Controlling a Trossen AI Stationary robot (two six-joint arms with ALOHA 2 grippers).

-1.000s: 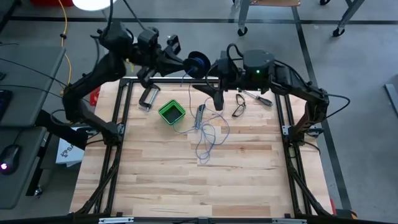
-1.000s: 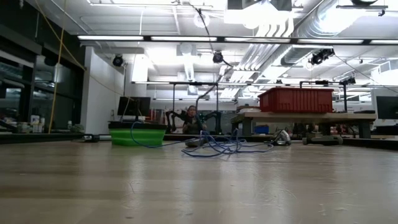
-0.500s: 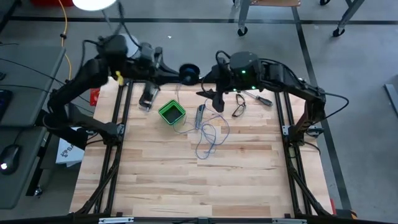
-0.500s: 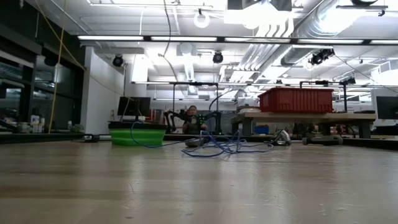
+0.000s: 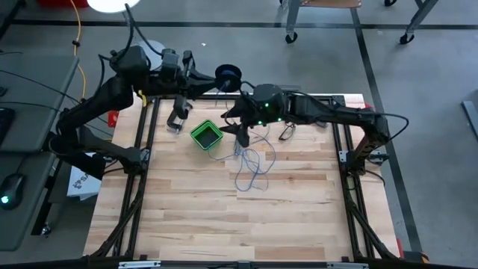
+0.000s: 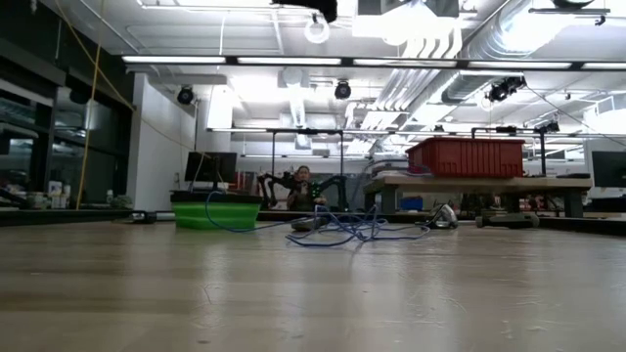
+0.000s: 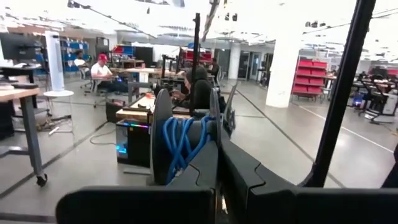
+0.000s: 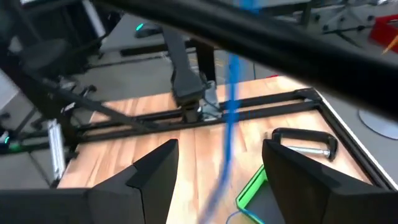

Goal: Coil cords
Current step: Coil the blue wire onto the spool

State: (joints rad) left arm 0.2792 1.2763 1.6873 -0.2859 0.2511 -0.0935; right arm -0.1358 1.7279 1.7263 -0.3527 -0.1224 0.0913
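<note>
Your left gripper is holding the dark spool up in the air just past the table's far edge, its fingers pressed together on the spool's side. In the left wrist view the spool is standing on edge right against those fingers, with a few turns of blue wire wound on it.

From the spool the wire is running down to the table, where most of it is lying in a loose tangle near the middle of the far half, just beside the green box. In the low view the same tangle is sitting flat on the wood beside the green box.

Your right gripper is hanging over the far part of the table, between the green box and the tangle, with its fingers spread wide and gripping nothing. In the right wrist view the blue strand is passing between the two open fingers, blurred, and I cannot tell whether it is touching either one.

A metal clamp is lying near the far left corner, and a pair of glasses is resting toward the far right, beside the right arm.
</note>
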